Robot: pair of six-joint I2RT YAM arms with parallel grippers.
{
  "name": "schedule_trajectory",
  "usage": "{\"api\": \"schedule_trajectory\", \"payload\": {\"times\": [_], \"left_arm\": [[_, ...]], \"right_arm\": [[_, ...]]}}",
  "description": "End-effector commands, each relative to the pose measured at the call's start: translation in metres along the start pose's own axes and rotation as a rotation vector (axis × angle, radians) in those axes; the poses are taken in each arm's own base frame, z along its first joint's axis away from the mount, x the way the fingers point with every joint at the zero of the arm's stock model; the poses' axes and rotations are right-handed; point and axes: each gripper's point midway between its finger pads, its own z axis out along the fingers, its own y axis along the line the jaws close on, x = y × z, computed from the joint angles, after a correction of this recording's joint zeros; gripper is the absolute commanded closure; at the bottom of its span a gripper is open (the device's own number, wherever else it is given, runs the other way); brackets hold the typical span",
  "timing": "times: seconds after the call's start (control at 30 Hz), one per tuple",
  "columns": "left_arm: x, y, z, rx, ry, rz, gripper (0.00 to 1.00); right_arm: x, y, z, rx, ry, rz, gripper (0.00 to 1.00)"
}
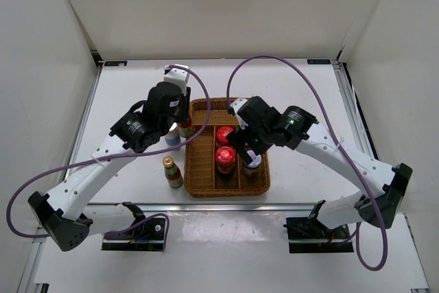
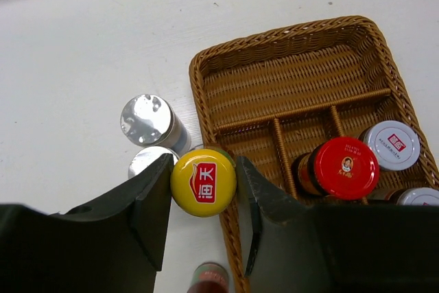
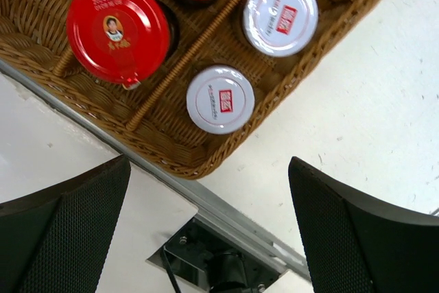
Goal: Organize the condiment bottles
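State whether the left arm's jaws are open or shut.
Shut on the yellow-capped bottle: in the left wrist view, the jaws of the left gripper sit tight against both sides of its cap.

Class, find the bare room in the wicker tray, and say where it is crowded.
Free: the tray's wide far compartment, beyond the crossbar, and the lane beside the red-lidded jars. Crowded: the lanes holding those and the grey-lidded jars.

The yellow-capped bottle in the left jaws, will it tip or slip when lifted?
Probably tippy once set down: the yellow-capped bottle seems slim like its twin bottle by the tray. Its smooth round cap, pinched on just two sides, may twist or slip in the jaws. The silver-capped bottles stand close, so a swing could knock them.
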Motion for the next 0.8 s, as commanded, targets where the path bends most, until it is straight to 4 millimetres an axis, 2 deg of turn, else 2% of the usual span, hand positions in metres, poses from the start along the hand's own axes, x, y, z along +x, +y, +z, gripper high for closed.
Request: {"api": "schedule_trajectory", "payload": {"times": [0.0, 0.07, 0.1, 0.13, 0.17, 0.23, 0.27, 0.33, 0.6, 0.7, 0.77], "left_arm": [[-0.054, -0.008, -0.010, 0.038, -0.167, -0.102, 0.89], [-0.048, -0.012, -0.004, 0.046, -0.153, -0.107, 0.89], [-0.052, -0.013, -0.005, 0.050, -0.167, -0.125, 0.89], [-0.043, -0.013, 0.000, 0.046, -0.147, -0.115, 0.89], [-0.044, -0.018, 0.002, 0.057, -0.150, -0.141, 0.89], [-0.031, -0.020, 0.011, 0.052, -0.121, -0.144, 0.89], [-0.033, -0.022, 0.011, 0.056, -0.130, -0.170, 0.89], [-0.021, -0.026, 0.020, 0.061, -0.106, -0.177, 0.89], [0.000, -0.035, 0.041, 0.059, -0.087, -0.219, 0.89], [0.008, -0.039, 0.050, 0.056, -0.077, -0.226, 0.89], [0.016, -0.049, 0.058, 0.067, -0.055, -0.208, 0.89]], "right_arm": [[0.007, -0.016, -0.014, 0.067, -0.016, 0.087, 0.01], [0.012, -0.020, -0.024, 0.075, -0.005, 0.119, 0.01], [0.008, -0.023, -0.030, 0.078, -0.017, 0.138, 0.01], [0.007, -0.024, -0.035, 0.077, -0.026, 0.149, 0.01], [0.008, -0.027, -0.037, 0.083, -0.024, 0.159, 0.01], [0.008, -0.031, -0.047, 0.085, -0.047, 0.171, 0.01], [0.010, -0.031, -0.050, 0.085, -0.045, 0.171, 0.01], [0.012, -0.036, -0.060, 0.089, -0.065, 0.184, 0.01], [0.039, -0.042, -0.076, 0.099, -0.031, 0.168, 0.01], [0.042, -0.042, -0.079, 0.101, -0.017, 0.166, 0.01], [0.040, -0.043, -0.087, 0.098, -0.041, 0.170, 0.01]]}}
